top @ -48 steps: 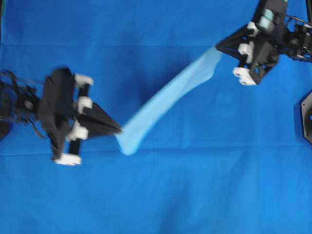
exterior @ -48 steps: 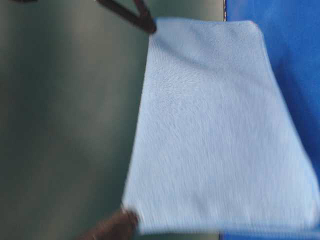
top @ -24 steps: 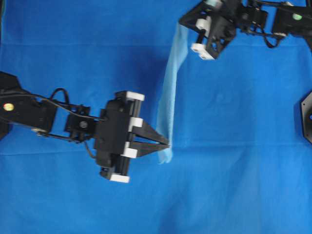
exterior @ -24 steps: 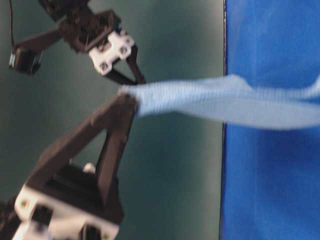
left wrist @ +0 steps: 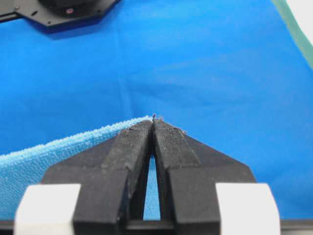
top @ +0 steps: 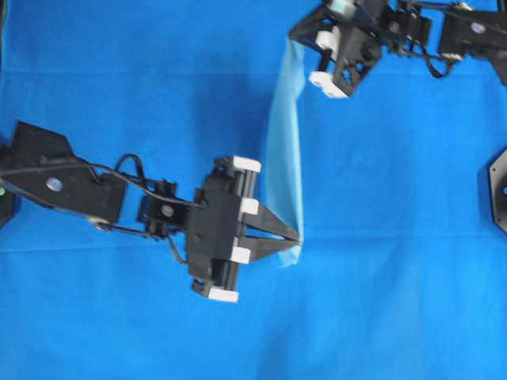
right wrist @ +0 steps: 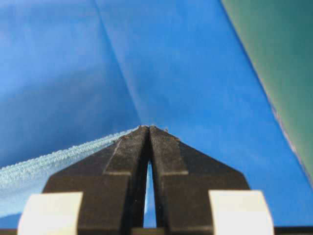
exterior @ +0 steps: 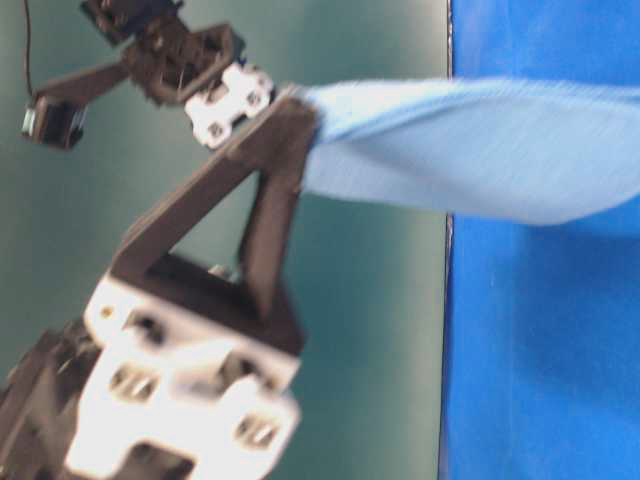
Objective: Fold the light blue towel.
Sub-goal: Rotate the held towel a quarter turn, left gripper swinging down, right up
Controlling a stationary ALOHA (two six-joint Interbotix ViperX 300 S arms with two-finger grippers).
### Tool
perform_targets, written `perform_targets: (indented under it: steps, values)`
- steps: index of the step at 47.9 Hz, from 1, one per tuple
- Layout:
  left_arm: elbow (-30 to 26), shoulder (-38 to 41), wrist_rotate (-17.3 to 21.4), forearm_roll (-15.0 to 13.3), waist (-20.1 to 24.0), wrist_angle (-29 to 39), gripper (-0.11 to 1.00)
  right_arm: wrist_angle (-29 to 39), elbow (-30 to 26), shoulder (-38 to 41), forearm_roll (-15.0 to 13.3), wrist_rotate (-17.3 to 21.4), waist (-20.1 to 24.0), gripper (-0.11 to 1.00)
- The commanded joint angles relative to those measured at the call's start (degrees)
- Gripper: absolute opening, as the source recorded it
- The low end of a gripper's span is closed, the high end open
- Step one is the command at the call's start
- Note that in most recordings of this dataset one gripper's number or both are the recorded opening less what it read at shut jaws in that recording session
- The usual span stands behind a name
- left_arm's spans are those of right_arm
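Note:
The light blue towel [top: 283, 158] hangs stretched in the air as a narrow band between my two grippers, above the darker blue cloth. My left gripper [top: 296, 237] is shut on its near corner, seen pinched in the left wrist view [left wrist: 153, 120], with the towel edge [left wrist: 58, 147] running off to the left. My right gripper [top: 295, 38] is shut on the far corner; in the right wrist view [right wrist: 148, 128] the towel hem [right wrist: 54, 159] trails left. At table level the towel [exterior: 480, 150] spans from the left gripper [exterior: 305, 115] to the right.
The royal-blue backdrop cloth [top: 396, 301] covers the whole table, with crease lines across it. A black arm base [top: 497, 188] sits at the right edge, and another black base [left wrist: 68, 12] shows at the top of the left wrist view. A green wall [exterior: 380, 330] stands behind.
Both grippers swung the towel from a diagonal spread into a near-vertical band. The left gripper moved right and slightly down; the right gripper moved left and up. Both stayed shut on the towel.

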Motion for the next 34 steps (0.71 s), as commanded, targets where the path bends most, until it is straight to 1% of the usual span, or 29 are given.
perform_targets:
  steps: [1, 6, 13, 17, 20, 24, 28, 34]
  values:
    - [-3.52, 1.76, 0.18, 0.09, -1.76, -2.99, 0.01, 0.26, 1.23, -3.69, -0.44, 0.09, -3.78, 0.01]
    - [-7.12, 6.42, 0.18, 0.09, -1.05, -4.83, 0.01, 0.35, 4.57, -6.94, -0.53, 0.18, -4.13, 0.01]
    - [-13.1, 12.13, 0.18, 0.09, -0.62, -4.92, 0.01, 0.79, 8.79, -11.87, -0.53, 0.26, -4.39, 0.01]
    - [-16.26, 14.77, 0.18, 0.09, -0.53, -4.83, 0.01, 1.49, 10.28, -13.71, -0.53, 0.26, -4.48, 0.01]
    - [-17.58, 16.0, 0.18, 0.09, -0.62, -4.83, 0.01, 2.02, 10.99, -14.41, -0.44, 0.26, -4.48, 0.01]
    - [-18.02, 16.52, 0.0, 0.09, -0.62, -4.75, 0.01, 1.93, 11.87, -14.15, -0.44, 0.26, -4.48, 0.01]
    - [-17.31, 16.17, -1.58, -0.09, -0.62, -4.75, 0.01, 1.23, 12.04, -12.74, -0.44, 0.26, -4.48, 0.01]
    - [-14.77, 15.29, -2.72, -0.18, -1.05, -4.75, 0.01, -2.72, 10.81, -8.0, -0.53, 0.26, -4.48, 0.01]
